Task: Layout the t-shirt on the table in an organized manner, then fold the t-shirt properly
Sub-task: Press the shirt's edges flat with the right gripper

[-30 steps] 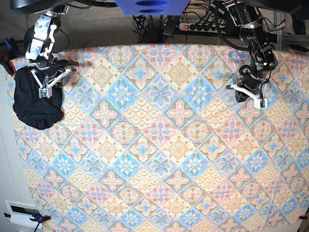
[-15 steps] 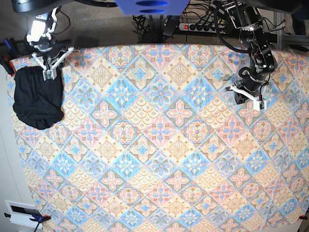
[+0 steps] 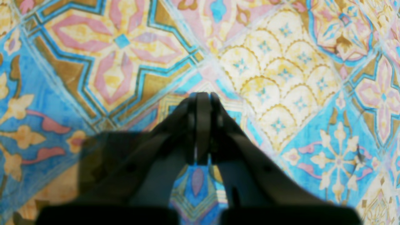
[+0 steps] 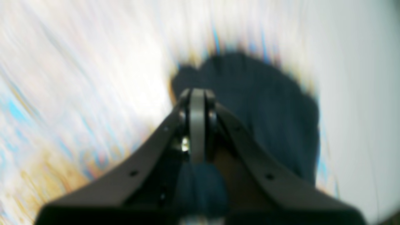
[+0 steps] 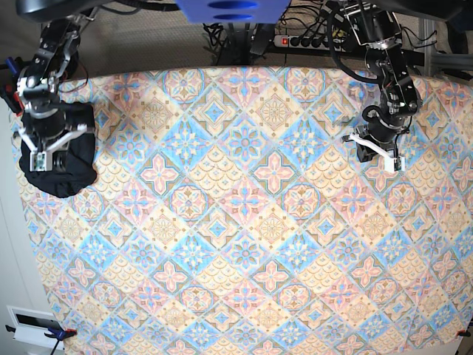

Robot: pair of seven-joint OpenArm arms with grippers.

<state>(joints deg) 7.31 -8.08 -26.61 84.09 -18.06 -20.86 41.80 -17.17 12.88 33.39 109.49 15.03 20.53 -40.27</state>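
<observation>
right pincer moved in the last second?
Yes. The right pincer swung from the table's far edge toward its side edge, now over the t-shirt.

Right gripper (image 5: pixel 38 157) at the base view's far left, jaws pressed together, arm reaching in from the top edge; left gripper (image 5: pixel 378 152) at the right, jaws likewise closed, pointing down, arm bent at the wrist
</observation>
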